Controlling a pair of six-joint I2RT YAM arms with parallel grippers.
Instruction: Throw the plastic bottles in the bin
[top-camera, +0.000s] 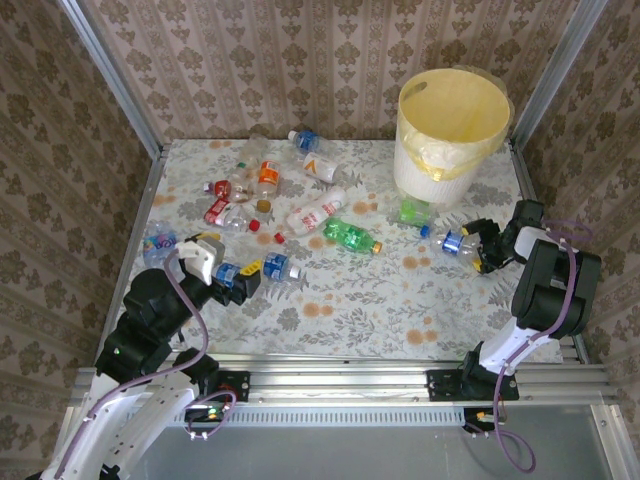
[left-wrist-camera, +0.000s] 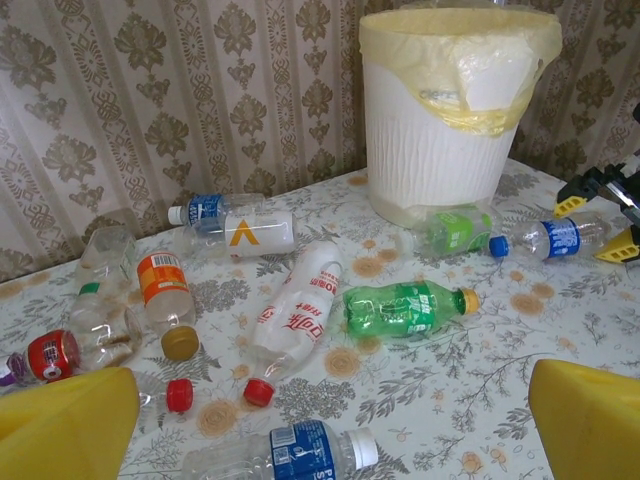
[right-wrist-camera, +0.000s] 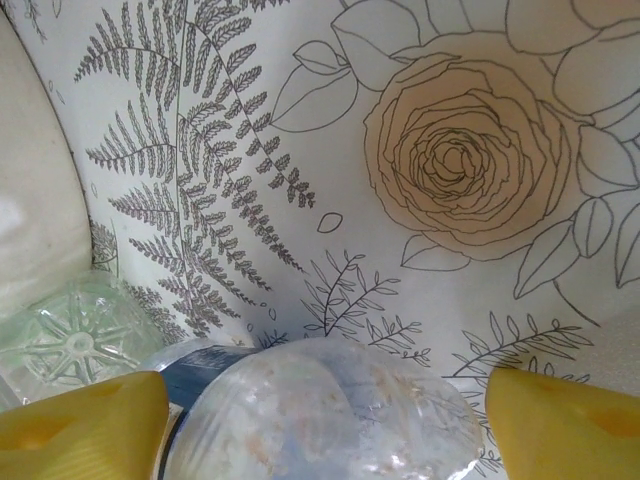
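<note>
The plastic bottles (top-camera: 318, 212) lie on their sides on the flowery table (top-camera: 330, 310). Most of them are in a bunch on the left and in the middle. The bin (top-camera: 430, 175) stands upright in the far right corner, with a yellow bag folded over its rim. A small green bottle (top-camera: 414, 211) lies right beside the foot of the bin. A bigger green bottle with a yellow cap (top-camera: 350, 235) lies near the middle of the table.

The right gripper (top-camera: 478, 246) is down low, close to the bin. One finger is on each side of a clear bottle with a blue cap (top-camera: 456, 241), which lies on the table. The fingers are very near this bottle, but I cannot tell if they squeeze it.

The left gripper (top-camera: 232, 258) is on the near left side, and its fingers are spread wide. It holds nothing. A bottle with a white cap (left-wrist-camera: 300, 450) lies on the table just in front of it, between the two yellow fingertips (left-wrist-camera: 60, 425).
</note>
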